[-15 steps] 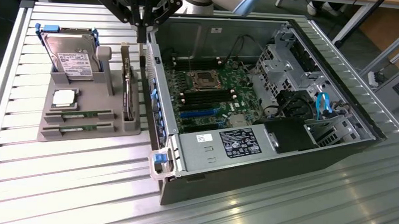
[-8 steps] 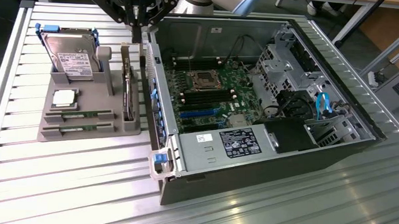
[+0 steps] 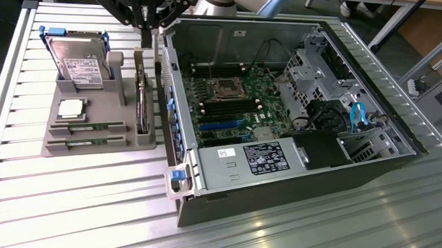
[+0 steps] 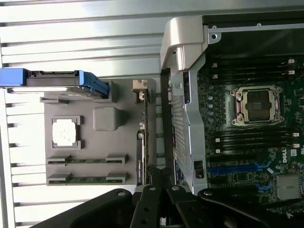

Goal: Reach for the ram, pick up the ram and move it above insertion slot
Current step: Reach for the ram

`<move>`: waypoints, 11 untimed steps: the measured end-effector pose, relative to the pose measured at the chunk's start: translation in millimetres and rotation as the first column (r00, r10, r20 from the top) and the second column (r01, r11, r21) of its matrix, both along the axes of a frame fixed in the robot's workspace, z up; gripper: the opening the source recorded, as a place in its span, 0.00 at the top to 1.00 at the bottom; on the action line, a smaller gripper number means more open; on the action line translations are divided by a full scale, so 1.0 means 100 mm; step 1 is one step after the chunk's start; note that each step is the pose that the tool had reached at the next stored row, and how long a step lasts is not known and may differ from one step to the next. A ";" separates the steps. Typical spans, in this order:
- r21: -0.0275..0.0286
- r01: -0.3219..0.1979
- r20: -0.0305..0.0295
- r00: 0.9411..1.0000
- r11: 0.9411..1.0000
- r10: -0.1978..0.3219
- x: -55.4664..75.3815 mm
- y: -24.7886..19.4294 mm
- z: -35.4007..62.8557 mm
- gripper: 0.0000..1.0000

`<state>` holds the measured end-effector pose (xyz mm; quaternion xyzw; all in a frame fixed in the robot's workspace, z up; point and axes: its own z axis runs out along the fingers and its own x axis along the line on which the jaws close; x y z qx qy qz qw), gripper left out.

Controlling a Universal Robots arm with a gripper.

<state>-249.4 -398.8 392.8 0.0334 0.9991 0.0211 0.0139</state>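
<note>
Over tray [image 3: 126, 118] edge beside case [image 3: 293, 176], gripper [image 3: 146, 43] pressed together, tips near one end of upright expansion card, contact unclear.

Hard drive [image 3: 79, 64]: upright at the grey holder's [image 3: 104, 106] far end.
Processor chip [image 3: 72, 109]: flat on the holder, nearer.
Computer case [image 3: 292, 198]: open, exterior view's right of holder.
Table [image 3: 78, 207]: slatted metal.

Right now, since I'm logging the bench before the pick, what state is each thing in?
gripper: shut, empty, above the holder.
ram sticks: lying in the holder's slots, ungripped.
hard drive: standing in the holder.
processor: flat in its recess.
computer case: open, side panel off.
processor socket: empty.
</note>
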 end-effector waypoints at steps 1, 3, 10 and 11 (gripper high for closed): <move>0.000 0.000 0.000 1.000 1.000 0.000 -0.01 0.000 0.000 0.90; 0.000 0.000 0.000 1.000 1.000 0.000 -0.04 0.000 0.000 0.90; 0.000 0.000 0.000 1.000 1.000 0.000 -0.15 0.000 0.000 0.90; 0.000 0.000 0.000 1.000 1.000 0.000 -0.17 0.000 0.000 0.90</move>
